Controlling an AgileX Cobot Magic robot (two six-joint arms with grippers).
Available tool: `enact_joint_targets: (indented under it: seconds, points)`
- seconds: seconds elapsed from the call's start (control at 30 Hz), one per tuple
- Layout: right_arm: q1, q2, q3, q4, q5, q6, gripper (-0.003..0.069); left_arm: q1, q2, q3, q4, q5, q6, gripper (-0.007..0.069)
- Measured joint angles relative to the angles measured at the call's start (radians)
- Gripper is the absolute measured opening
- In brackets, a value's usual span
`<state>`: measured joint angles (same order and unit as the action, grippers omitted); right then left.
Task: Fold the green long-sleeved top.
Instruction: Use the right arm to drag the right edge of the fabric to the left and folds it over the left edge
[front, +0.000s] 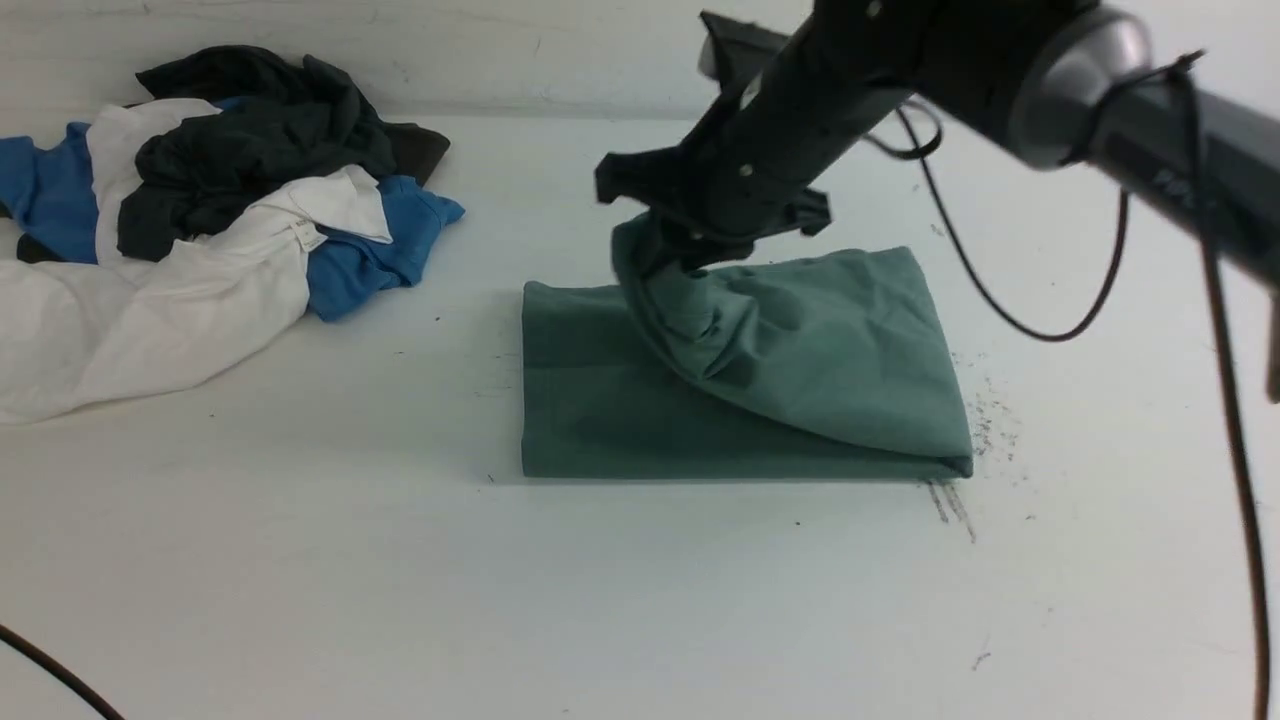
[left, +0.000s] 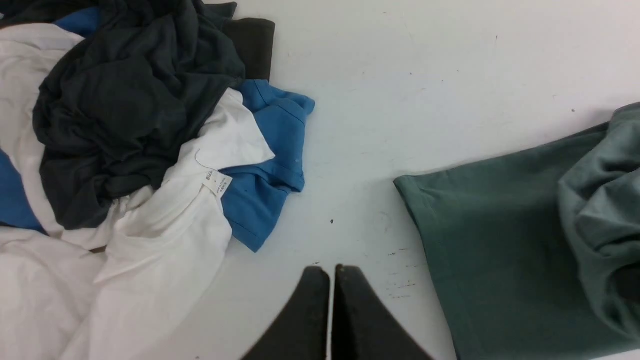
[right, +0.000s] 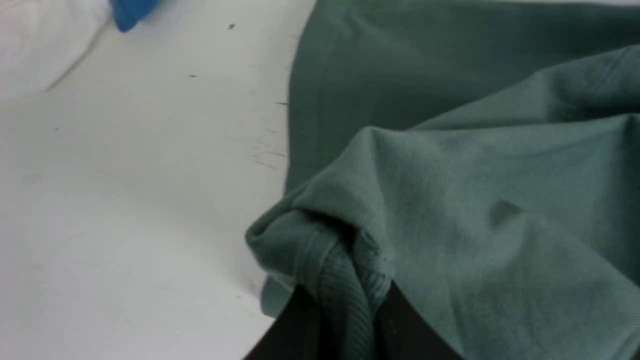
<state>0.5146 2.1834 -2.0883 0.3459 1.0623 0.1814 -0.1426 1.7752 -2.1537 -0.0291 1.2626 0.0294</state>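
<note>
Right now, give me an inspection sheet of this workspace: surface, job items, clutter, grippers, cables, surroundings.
Surface: white table, dark scuff marks by the top's near right corner.
Job's things: green long-sleeved top, partly folded, one layer lifted.
Clutter: pile of blue, white and dark garments, far left, apart from the top.
Grippers: right gripper, fingers shut on the top's ribbed edge; left gripper shut, empty, above bare table.
Cables: black cable loops on the right; second cable near left.
Surroundings: white wall behind.

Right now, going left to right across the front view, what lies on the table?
From the left: clothes heap → green long-sleeved top → dark scuff marks.
</note>
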Motion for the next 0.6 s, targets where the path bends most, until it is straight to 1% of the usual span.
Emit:
enact_joint_targets:
  seconds: [0.1, 0.27, 0.37, 0.43, 0.47, 0.5, 0.53, 0.6]
  points:
    - [0.023, 0.039, 0.0, 0.031, -0.021, 0.0, 0.0069, 0.0, 0.0, 0.0, 0.0, 0.0, 0.0, -0.0004]
    - [0.038, 0.079, 0.0, 0.049, -0.022, 0.0, 0.0078, 0.0, 0.0, 0.0, 0.0, 0.0, 0.0, -0.0004]
    - [0.038, 0.094, 0.0, 0.081, -0.039, -0.004, 0.0131, 0.0, 0.0, 0.0, -0.001, 0.0, 0.0, -0.0004]
    - [0.038, 0.096, 0.0, 0.136, -0.065, -0.016, 0.0225, 0.0, 0.0, 0.0, -0.013, 0.0, 0.0, -0.0004]
    - [0.038, 0.096, 0.0, 0.142, -0.068, -0.016, 0.0225, 0.0, 0.0, 0.0, -0.013, 0.0, 0.0, -0.0004]
    - [0.038, 0.096, -0.001, 0.205, -0.091, -0.032, 0.0323, 0.0, 0.0, 0.0, -0.024, 0.0, 0.0, -0.0004]
    - [0.038, 0.096, -0.005, 0.235, -0.097, -0.04, 0.0372, 0.0, 0.001, 0.0, -0.027, 0.0, 0.0, -0.0004]
    - [0.039, 0.095, -0.009, 0.267, -0.095, -0.052, 0.0445, 0.0, 0.001, 0.0, -0.031, 0.0, 0.0, -0.0004]
